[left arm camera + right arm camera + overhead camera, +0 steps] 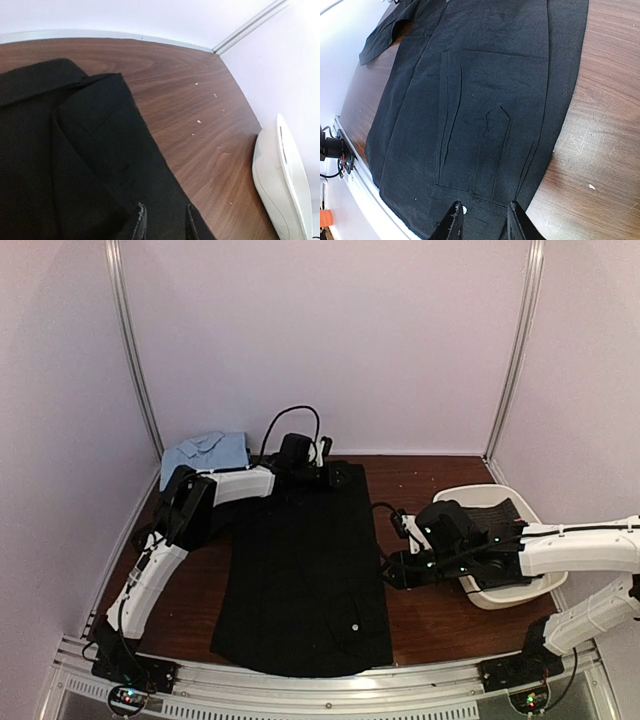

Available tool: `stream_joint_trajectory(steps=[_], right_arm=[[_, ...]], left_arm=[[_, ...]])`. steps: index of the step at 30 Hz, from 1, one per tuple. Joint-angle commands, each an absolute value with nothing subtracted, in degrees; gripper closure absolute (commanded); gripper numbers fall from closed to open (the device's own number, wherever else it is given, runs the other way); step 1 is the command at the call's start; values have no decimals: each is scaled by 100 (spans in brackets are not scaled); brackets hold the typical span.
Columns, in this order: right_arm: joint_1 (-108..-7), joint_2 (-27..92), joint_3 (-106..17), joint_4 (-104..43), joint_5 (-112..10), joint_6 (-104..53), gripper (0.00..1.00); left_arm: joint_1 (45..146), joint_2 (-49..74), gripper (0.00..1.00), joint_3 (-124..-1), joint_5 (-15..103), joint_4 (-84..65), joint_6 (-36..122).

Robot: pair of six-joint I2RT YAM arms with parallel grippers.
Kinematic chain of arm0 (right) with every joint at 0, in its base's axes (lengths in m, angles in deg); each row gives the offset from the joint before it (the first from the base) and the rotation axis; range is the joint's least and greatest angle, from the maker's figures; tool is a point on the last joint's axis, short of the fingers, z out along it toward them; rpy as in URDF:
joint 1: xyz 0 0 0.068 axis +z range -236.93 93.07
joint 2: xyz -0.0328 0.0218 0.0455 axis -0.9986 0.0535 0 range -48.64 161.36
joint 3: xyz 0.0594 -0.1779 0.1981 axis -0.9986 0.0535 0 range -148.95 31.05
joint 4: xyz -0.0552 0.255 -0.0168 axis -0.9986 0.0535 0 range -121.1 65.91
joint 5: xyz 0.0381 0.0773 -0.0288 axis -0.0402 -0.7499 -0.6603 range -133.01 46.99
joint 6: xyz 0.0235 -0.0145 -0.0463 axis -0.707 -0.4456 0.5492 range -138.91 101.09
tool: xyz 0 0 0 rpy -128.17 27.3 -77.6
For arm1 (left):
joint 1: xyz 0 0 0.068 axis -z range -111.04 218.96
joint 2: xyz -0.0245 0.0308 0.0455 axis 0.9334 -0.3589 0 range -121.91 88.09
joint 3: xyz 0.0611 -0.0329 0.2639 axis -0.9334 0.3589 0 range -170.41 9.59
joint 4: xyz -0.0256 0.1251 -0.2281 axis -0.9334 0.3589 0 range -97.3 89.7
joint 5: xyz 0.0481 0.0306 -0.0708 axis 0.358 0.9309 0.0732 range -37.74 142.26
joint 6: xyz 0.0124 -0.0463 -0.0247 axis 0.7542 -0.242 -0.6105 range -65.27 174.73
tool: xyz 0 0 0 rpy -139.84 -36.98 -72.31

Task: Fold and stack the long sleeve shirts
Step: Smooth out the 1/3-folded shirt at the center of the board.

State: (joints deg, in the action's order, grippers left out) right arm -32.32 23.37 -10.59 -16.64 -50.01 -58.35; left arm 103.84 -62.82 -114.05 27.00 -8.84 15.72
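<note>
Left gripper (pixel 165 216) and right gripper (pixel 484 214) both sit narrowly parted over the plain black button-up cloth shirt (pixel 305 570), can't tell if either's pinching it

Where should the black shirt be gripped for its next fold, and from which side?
Probably its left edge, with the sleeve that still sticks out, from the left side. The black shirt lies flat on the table with only its right side folded in, so that edge could be drawn inward over the shirt.
</note>
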Motion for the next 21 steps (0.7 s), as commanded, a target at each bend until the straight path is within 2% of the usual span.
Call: stream_joint_trajectory(steps=[1, 13, 21], right_arm=[[-3253, 2261, -1018, -1610, -4962, -5914, 68], [-3253, 2214, -987, -1561, -4907, -5950, 68], [-3300, 2286, -1146, -1654, -4739, -5905, 65]], left_arm=[[10313, -6784, 72, -11826, 3021, -848, 1311], [10176, -6906, 69, -12180, 3055, -829, 1248], [10069, -5966, 64, -12097, 2931, -262, 1704]])
